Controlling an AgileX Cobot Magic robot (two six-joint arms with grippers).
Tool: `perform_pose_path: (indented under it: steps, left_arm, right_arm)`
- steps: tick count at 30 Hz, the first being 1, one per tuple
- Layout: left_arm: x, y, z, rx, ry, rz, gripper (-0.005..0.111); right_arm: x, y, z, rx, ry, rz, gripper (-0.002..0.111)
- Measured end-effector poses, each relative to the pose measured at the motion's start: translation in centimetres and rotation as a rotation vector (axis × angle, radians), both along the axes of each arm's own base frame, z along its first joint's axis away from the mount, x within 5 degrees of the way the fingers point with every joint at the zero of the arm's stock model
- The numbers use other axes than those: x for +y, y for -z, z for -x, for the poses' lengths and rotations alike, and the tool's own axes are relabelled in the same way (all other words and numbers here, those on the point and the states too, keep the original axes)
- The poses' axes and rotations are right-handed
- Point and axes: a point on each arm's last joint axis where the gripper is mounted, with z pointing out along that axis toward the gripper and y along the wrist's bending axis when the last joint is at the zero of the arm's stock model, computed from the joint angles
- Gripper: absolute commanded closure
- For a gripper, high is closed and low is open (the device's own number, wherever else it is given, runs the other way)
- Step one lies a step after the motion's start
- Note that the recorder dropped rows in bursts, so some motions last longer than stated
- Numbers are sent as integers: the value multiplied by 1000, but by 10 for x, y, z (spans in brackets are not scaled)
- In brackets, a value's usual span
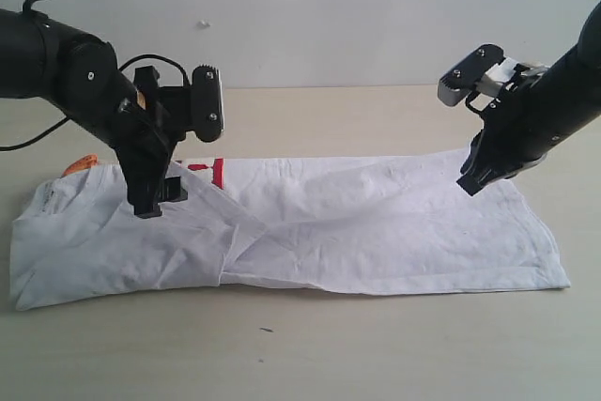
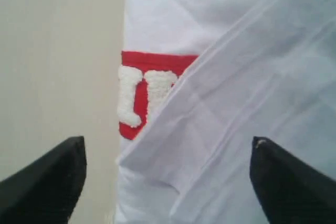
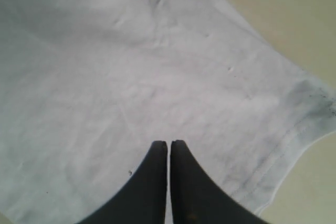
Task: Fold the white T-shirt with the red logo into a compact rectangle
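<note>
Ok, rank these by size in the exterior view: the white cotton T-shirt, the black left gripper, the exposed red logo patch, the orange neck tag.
1. White cotton T-shirt
2. Black left gripper
3. Exposed red logo patch and orange neck tag: both small slivers, too alike to rank.

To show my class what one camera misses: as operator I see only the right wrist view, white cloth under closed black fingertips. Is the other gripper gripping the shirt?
Observer: No. The left gripper stands with its jaws wide apart over the white T-shirt, with no cloth pinched.
Operator: Can you see the red logo?
Observer: Partly. The shirt is folded over the red logo, and only one end shows, by the shirt's edge.
Operator: How does the shirt lie overall?
Observer: As a long band across the table, with an orange tag poking out at the left arm's end.
</note>
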Motion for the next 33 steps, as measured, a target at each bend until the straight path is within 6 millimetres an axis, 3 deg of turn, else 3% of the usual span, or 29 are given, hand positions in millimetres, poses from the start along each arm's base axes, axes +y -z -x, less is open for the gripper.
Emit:
perform_pose_path:
  steps: [8,12,16,23,26,33]
  left_arm:
    - [20,5,17,229,-92,-135,22]
    - [47,1,10,251,-344,-59,22]
    - [69,0,3,286,-586,65,22]
    - [98,-2,-5,397,-870,340,22]
    - [113,-3,-8,452,-970,465,29]
    - [150,-8,-9,557,-1093,651,65]
  right_arm:
    - [0,0,0,-4,1,1,105]
    - [-1,0,0,6,53,-14,105]
    - [-1,0,-1,35,244,-87,105]
    - [-1,1,1,92,390,-151,105]
    - [0,1,3,120,415,-162,105]
    - [0,2,4,144,495,-194,105]
